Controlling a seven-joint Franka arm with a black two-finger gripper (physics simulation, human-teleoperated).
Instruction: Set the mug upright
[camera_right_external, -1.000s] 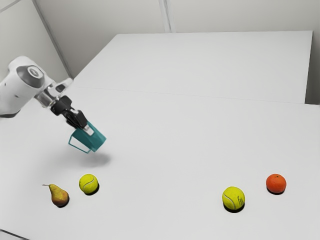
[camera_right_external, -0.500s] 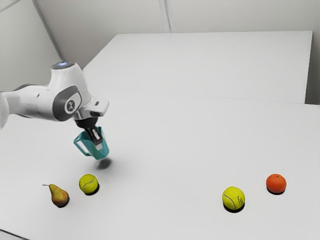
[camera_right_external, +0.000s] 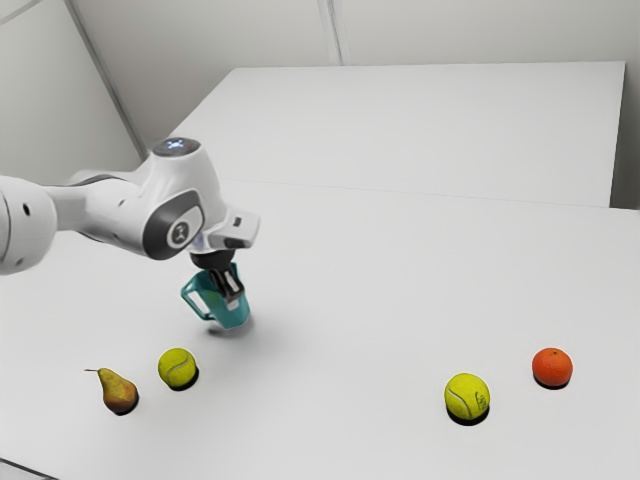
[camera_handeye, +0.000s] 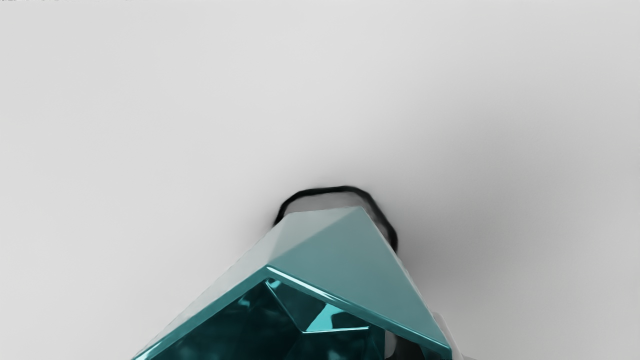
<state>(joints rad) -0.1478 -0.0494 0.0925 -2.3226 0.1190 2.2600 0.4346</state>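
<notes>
From ten o'clock of the mug, reading the exterior view as a dial, the arm (camera_right_external: 110, 212) is reaching in, and it's now standing further to the right than a second ago. The pear (camera_right_external: 118, 391) is sitting at eight o'clock and a tennis ball (camera_right_external: 177, 368) is resting at seven, neither of them shifting. The handle (camera_right_external: 197, 302) is pointing toward nine.

At the dial's centre is the mug (camera_right_external: 222, 308) itself, and that's where things are changing. It was hanging well tipped over, clear of its shadow (camera_right_external: 250, 325); now it's standing close to upright, mouth up, having travelled toward four o'clock, and the shadow is gathering right by its base. I can't tell whether it's touching the table (camera_right_external: 380, 300) or hovering just above, or whether a slight lean is remaining. The gripper (camera_right_external: 232, 299) is clasping the mug by its wall, coming down from twelve. To my eye the turning is mostly done, and settling the base flat before any letting go is what's mattering.

Further right, another tennis ball (camera_right_external: 467, 397) is lying at four o'clock, and the orange (camera_right_external: 552, 367) is waiting between three and four.
</notes>
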